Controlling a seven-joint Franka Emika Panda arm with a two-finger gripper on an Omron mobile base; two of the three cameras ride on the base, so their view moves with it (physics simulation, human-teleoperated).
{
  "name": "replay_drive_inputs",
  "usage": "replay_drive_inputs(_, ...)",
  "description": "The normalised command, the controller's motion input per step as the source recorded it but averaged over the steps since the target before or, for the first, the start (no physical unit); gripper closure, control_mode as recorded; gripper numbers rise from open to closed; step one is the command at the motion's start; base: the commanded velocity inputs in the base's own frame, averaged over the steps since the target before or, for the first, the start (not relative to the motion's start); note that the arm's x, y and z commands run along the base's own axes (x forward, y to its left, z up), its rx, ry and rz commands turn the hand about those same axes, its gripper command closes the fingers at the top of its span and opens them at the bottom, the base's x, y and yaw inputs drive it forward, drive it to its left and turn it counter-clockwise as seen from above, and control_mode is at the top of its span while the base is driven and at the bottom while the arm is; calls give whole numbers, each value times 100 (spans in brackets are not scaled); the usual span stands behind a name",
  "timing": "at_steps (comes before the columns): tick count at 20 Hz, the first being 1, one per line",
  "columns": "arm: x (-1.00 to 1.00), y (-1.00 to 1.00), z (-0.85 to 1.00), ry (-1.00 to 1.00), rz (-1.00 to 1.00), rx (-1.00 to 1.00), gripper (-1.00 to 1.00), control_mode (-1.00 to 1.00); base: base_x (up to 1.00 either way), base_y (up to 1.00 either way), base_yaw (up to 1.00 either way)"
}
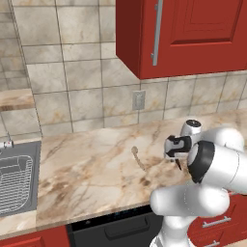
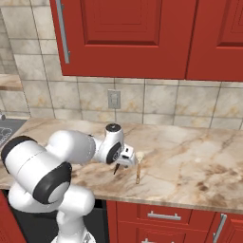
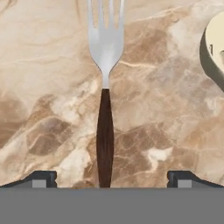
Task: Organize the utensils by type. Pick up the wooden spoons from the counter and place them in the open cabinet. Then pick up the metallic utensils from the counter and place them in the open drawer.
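Observation:
A fork, one of the metallic utensils, lies on the counter (image 3: 52, 65) with its silver tines (image 3: 105, 41) away from me and its dark brown handle (image 3: 105, 135) running down between my fingertips (image 3: 41, 179). My gripper (image 3: 111, 180) is open just above the handle's end and holds nothing. A wooden spoon (image 2: 138, 167) with a pale bowl and orange-brown handle lies just beside the gripper (image 2: 118, 168); its bowl (image 3: 214, 48) shows at the hand view's right edge. In the left base view another spoon (image 1: 137, 157) lies left of the gripper (image 1: 179, 165). The open drawer is out of view.
Red wall cabinets (image 2: 123, 38) hang over the counter (image 1: 87, 169), one door bearing a long grey bar handle (image 1: 156, 31). A steel sink (image 1: 14, 185) is set in at the far left. A wall outlet (image 1: 139, 100) sits on the tiled backsplash. Shut red drawers (image 2: 163, 216) lie below.

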Motion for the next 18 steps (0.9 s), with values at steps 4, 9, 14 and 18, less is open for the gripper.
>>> replay_drive_inputs(4, 17, -2, -30, 0, 0, 0, -100, -100, 0, 0, 0)
replay_drive_inputs(9, 5, 0, -27, 0, 0, 0, -100, -100, 0, 0, 0)
replay_drive_inputs(14, 1, 0, -23, 0, 0, 0, -100, -100, 0, 0, 0)
replay_drive_inputs(18, 1, 0, -19, 0, 0, 0, -100, -100, 0, 0, 0)
